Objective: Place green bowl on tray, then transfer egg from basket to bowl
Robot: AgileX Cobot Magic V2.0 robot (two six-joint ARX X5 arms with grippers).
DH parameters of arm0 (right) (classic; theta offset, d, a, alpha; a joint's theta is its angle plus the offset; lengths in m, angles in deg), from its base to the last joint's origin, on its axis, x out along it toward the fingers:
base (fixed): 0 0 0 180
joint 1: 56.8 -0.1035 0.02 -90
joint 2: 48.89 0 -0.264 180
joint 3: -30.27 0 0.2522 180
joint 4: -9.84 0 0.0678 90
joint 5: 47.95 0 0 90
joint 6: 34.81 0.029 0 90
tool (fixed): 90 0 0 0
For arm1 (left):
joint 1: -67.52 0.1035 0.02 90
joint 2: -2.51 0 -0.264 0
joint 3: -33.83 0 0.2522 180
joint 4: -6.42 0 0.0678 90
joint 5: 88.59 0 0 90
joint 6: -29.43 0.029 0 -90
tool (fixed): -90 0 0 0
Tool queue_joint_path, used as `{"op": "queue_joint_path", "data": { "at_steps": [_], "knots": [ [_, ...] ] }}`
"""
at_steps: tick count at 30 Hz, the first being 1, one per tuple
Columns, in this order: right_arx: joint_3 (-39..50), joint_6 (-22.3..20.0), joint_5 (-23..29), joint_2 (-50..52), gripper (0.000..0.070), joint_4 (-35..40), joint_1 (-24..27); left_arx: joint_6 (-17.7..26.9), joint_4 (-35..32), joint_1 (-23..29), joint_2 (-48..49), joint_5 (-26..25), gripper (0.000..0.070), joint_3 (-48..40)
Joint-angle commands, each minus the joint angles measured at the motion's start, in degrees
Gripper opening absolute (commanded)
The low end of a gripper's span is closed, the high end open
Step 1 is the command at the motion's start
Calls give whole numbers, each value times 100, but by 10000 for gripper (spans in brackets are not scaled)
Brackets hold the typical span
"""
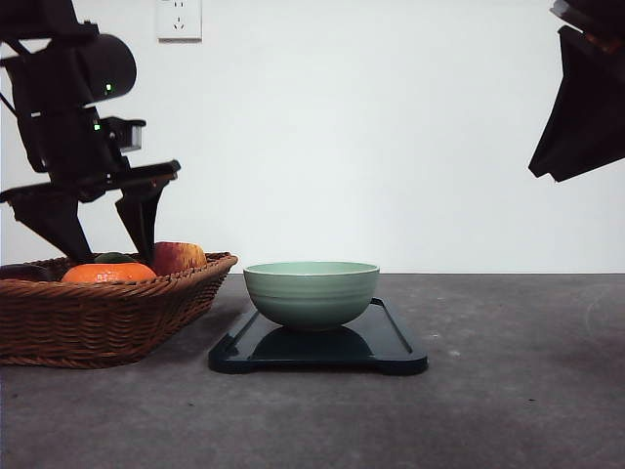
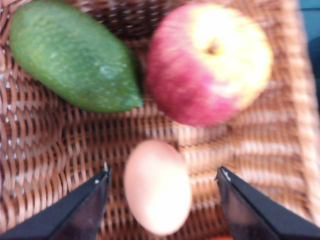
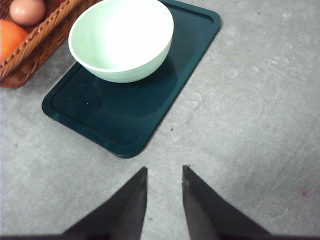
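Bowl [image 1: 311, 291]: pale sage green, faint horizontal ridges outside, lighter rim, near white inside. Tray [image 1: 391, 342]: dark blue-black, plain. Basket [image 1: 107, 318]: brown wicker, close woven pattern. Egg [image 2: 157, 186]: pale pinkish tan, unmarked. Apple [image 2: 210, 62]: red, with a yellow patch round the stem. Avocado [image 2: 72, 57]: deep green, finely speckled. Orange [image 1: 107, 274]: bright orange. Table [image 1: 518, 391]: dark grey, lightly mottled. Wall [image 1: 391, 127]: white. Left gripper [image 2: 162, 192] and right gripper [image 3: 164, 177]: black.
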Motion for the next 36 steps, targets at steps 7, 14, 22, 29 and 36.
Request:
{"op": "queue_joint_path", "data": {
  "at_steps": [7, 14, 22, 29, 36],
  "knots": [
    [-15, 106, 138, -24, 135, 32, -28, 5, -37, -23, -450, 34, 432, 142],
    [-15, 104, 138, -24, 135, 34, -28, 7, -58, -49, -464, 34, 420, 142],
    [-15, 104, 157, -24, 135, 34, -28, 7, 48, -49, -464, 33, 253, 142],
    [-15, 106, 157, -24, 135, 34, -28, 7, 166, -49, -462, 31, 251, 148],
    [-15, 104, 155, -24, 135, 32, -28, 7, 339, -49, -405, 33, 251, 211]
  ]
}}
